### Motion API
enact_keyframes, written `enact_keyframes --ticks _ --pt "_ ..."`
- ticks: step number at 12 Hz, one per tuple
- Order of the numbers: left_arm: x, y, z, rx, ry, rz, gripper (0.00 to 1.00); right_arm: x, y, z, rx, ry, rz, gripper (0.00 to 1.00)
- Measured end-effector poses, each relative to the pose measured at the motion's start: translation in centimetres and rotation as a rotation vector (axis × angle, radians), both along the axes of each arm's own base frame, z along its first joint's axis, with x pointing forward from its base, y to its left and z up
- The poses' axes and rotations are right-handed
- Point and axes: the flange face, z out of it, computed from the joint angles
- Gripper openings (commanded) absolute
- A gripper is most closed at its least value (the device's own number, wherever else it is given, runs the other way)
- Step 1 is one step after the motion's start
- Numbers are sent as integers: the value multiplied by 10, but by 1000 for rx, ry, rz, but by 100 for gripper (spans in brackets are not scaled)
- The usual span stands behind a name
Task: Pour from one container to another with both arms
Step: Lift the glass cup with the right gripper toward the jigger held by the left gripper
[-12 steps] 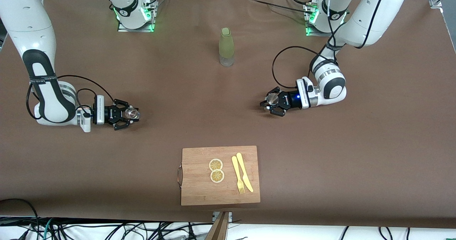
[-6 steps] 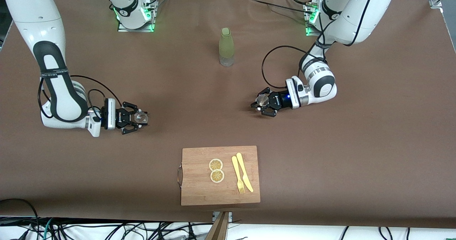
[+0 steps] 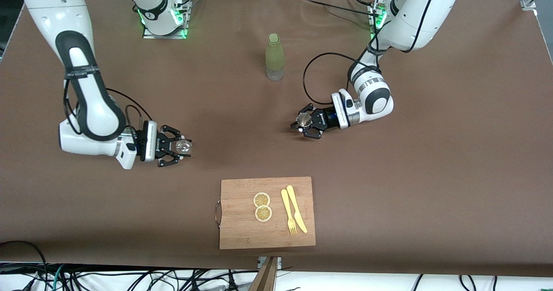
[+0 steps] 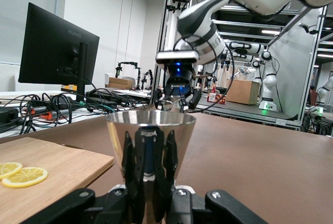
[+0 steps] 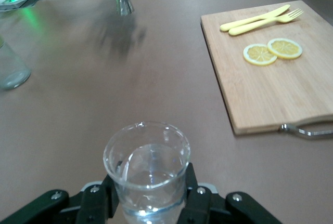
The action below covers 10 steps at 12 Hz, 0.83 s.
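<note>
We see the right claw [image 3: 183, 146] clamped tight around a small clear glass beaker [image 5: 147, 169] that holds some clear liquid, carried upright above the brown counter [image 3: 410, 174] toward the right arm's end. The left claw [image 3: 303, 123] is likewise closed firmly on a shiny conical metal measuring cup [image 4: 150, 148], its wide mouth up, over the counter's middle region toward the left arm's end. The two claws are well apart, pointing toward each other; in the left wrist view we make out the right claw with its beaker in the distance, and in the right wrist view the left claw with the metal cup shows far off. A rectangular bamboo cutting board [image 3: 242, 235] with a metal handle lies on the counter nearer to the front camera than both claws, roughly between them. On it rest two round lemon slices [image 3: 262, 206], touching each other, and just beside them a pale yellow plastic fork [image 3: 288, 218] and a pale yellow plastic knife [image 3: 297, 208], lying side by side. A tall frosted yellow-green bottle [image 3: 274, 56] with a matching cap stands upright between the two arms' bases.
</note>
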Motion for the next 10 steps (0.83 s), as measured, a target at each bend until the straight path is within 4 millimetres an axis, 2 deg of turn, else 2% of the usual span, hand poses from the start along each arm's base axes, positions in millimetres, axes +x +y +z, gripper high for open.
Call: enact_keyframes --ticks 3,10 --pt "2 -17 -2 10 4 20 0 -1 44 19 -40 -2 -33 34" --pt "17 -64 -4 5 -5 57 0 -10 124 42 -90 -16 -75 34"
